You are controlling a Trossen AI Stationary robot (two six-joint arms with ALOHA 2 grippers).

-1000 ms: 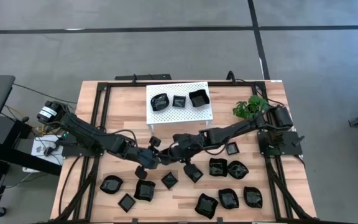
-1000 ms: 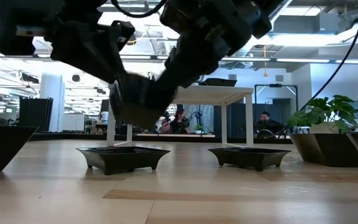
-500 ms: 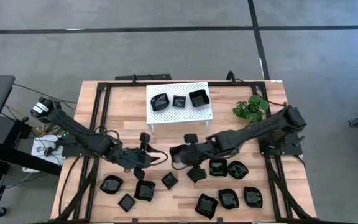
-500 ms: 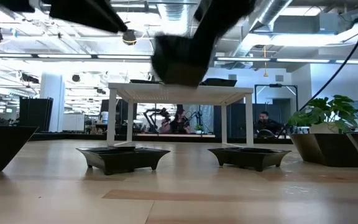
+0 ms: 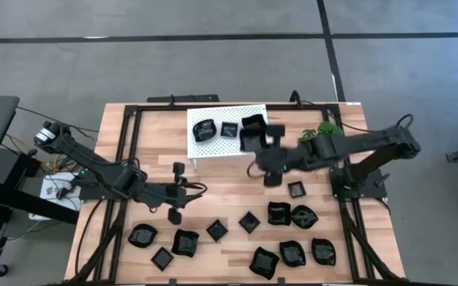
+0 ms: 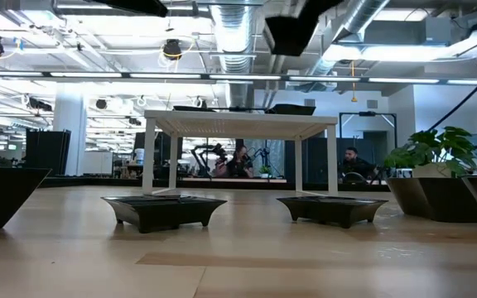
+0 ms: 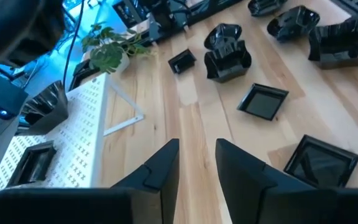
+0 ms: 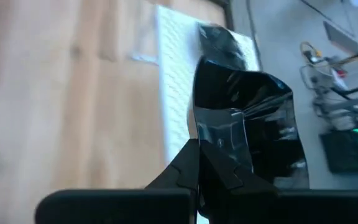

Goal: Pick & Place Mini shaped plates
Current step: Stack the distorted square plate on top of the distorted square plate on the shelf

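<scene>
No readable writing shows on anything. The right tool (image 8: pixel 201 163) is closed on a mini shaped plate (image 8: pixel 244 124), held tilted beside the white rack (image 5: pixel 213 147). The left tool (image 7: pixel 196 163) hovers empty over the surface (image 5: pixel 221 183), fingers slightly apart.

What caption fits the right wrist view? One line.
Right gripper carries a black plate toward the white rack.

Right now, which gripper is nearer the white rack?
The right. The right gripper, its fingers shut on a black plate, hangs at the white rack's front right corner. The left gripper is farther off, over bare table in front of the rack.
</scene>
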